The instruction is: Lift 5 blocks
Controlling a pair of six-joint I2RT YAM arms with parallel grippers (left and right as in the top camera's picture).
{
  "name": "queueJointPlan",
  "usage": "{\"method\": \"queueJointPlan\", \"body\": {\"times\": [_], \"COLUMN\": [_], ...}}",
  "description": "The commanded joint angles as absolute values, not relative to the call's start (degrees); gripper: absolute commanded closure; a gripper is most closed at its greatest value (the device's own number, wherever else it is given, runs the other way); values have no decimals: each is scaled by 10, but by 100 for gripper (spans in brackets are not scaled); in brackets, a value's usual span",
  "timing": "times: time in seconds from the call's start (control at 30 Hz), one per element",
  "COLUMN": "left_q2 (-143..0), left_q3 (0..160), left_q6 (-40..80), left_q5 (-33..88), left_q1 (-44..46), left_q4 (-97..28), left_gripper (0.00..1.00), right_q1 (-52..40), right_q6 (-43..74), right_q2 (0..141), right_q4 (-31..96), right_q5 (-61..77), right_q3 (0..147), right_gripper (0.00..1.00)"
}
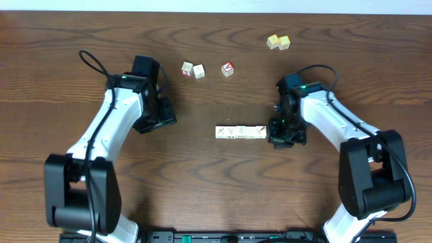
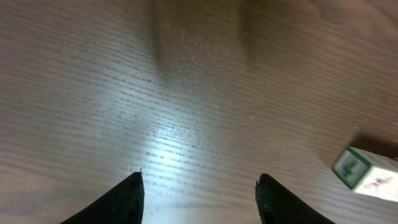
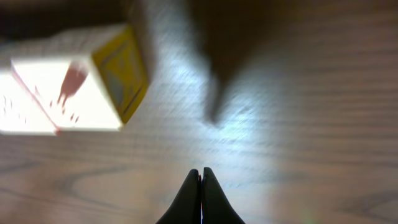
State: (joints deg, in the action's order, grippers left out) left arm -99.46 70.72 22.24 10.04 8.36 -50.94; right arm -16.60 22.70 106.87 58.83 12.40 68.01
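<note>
The row of five blocks [image 1: 239, 131] lies end to end at mid-table. The right gripper [image 1: 282, 132], fingers together and holding nothing, sits just beside the row's right end. The left gripper [image 1: 156, 121], fingers apart and empty, is well off to the left. I'd say the row wants squeezing from both ends, so the left should come in square and level or the row will buckle. Open table [image 1: 196, 169] lies between them; the loose cubes [image 1: 193, 69] sit farther back.
</note>
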Motion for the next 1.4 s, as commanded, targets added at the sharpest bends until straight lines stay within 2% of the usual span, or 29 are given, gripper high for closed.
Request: {"method": "queueJointPlan", "body": {"times": [0.0,0.13,0.2,0.5,1.37], "left_q2": [-1023,-1043,-1051,-1058,-1058], "left_q3": [703,703,703,703,703], "left_q6": [213,213,213,213,212], "left_q5": [99,98,98,98,98], "left_q1": [84,84,84,84,84], "left_q4": [-502,-490,-486,-478,-446], "left_gripper": [30,22,21,16,13], "right_q1": [-212,-249,-270,-346,-352], "right_q6": [232,305,337,355,357], "right_q2": [1065,1065,1065,1065,1065], "right_q4": [590,575,567,516,484], "right_q5": [120,70,44,2,-45], "right_q3": [674,674,674,674,674], "right_gripper": [99,99,99,99,99]}}
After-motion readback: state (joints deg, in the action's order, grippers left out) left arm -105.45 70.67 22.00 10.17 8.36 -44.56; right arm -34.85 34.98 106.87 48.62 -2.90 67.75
